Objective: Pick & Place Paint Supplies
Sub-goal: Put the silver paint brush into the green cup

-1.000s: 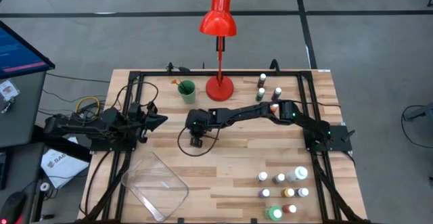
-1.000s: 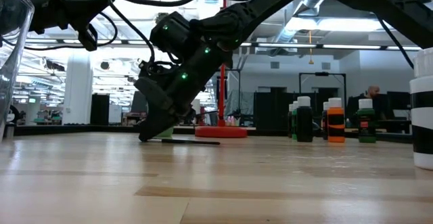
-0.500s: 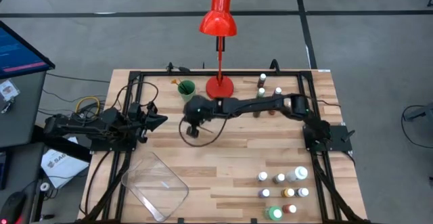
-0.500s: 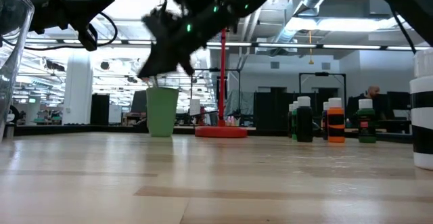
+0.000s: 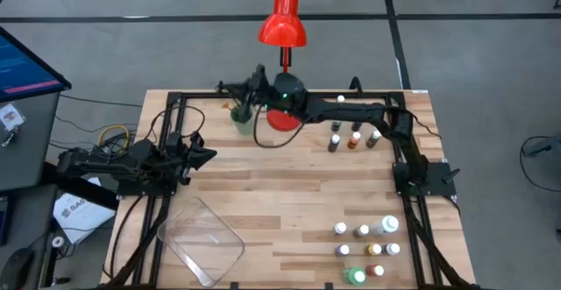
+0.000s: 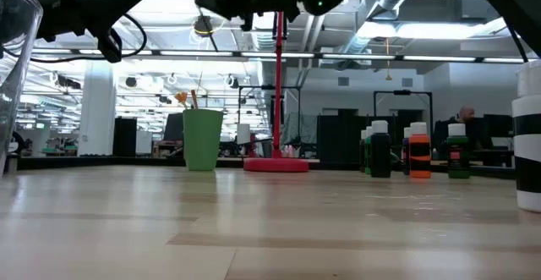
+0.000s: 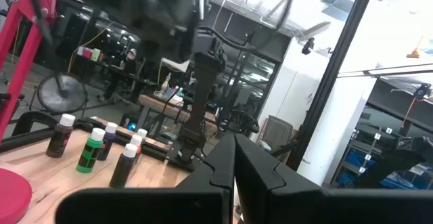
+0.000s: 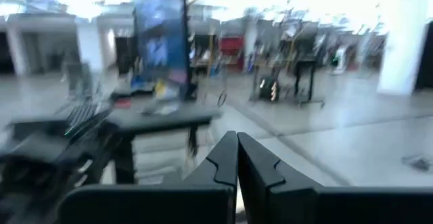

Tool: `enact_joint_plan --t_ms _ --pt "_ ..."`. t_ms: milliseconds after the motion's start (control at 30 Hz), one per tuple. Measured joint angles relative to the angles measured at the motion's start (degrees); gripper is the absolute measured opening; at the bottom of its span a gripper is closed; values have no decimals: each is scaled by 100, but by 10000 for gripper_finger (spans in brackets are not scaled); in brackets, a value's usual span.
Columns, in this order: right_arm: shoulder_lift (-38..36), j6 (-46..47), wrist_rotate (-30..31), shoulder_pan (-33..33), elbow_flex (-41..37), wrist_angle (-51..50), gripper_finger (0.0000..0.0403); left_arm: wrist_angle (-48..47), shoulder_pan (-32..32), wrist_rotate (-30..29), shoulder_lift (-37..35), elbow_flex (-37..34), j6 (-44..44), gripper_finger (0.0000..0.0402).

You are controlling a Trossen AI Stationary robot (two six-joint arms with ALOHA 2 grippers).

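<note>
My right gripper (image 5: 247, 86) is shut and hangs high over the table's far edge, above the green cup (image 5: 242, 117). It points about level toward the table's left, and its shut fingers show in the right wrist view (image 8: 237, 139). The cup (image 6: 203, 140) stands upright on the table with brushes (image 6: 188, 99) sticking out of it. The thin dark brush it carries does not show in these views. Small paint bottles stand at the far right (image 5: 353, 138) and the near right (image 5: 364, 246). My left gripper (image 7: 235, 146) waits shut over the table's left side (image 5: 206, 156). My right gripper is shut on a thin dark brush, but the gripper's own body and blur hide the place of contact. The fingers lie about level, coming from the table's right. Nothing of the brush rests on the table.
The red lamp's base (image 5: 282, 119) and stem (image 6: 277, 102) stand right beside the cup, under my right arm. A clear plastic tray (image 5: 200, 240) lies at the near left. A black frame (image 5: 175, 106) runs round the table's edges. Bare wood lies in the middle.
My right gripper has risen from the middle of the table and swung toward the far edge, over the green cup. It has tipped from pointing down to about level. The thin dark brush that lay on the table under it has left the table.
</note>
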Motion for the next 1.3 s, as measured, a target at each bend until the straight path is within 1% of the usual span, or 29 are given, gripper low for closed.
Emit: enact_joint_plan --t_ms 133,267,333,400,467,600,767,867,1033,1300 --pt "91 -7 -3 -204 -8 142 0 23 0 -3 0 1 0 1" --pt "281 248 -373 -322 -20 487 0 25 0 -20 0 0 0 1" --pt "485 326 -406 -296 21 908 0 28 -1 -21 0 0 0 1" --pt "638 522 -465 -307 -5 1064 0 34 0 -23 17 0 0 1" --pt "848 595 -466 -311 -12 1355 0 21 0 -22 41 0 0 1" --pt "1160 792 -464 -311 -5 1611 0 32 -1 -20 37 1 -1 1" --pt "1509 908 -466 -371 -2 1765 0 30 -2 -17 52 0 0 1" --pt "1537 947 -466 -425 -4 1755 0 44 -2 -17 72 0 -2 1" --pt "1524 582 -465 -479 0 1776 0 47 -2 -11 72 0 -2 1" --pt "1504 550 -610 -538 0 1770 0 63 0 0 72 0 0 1"
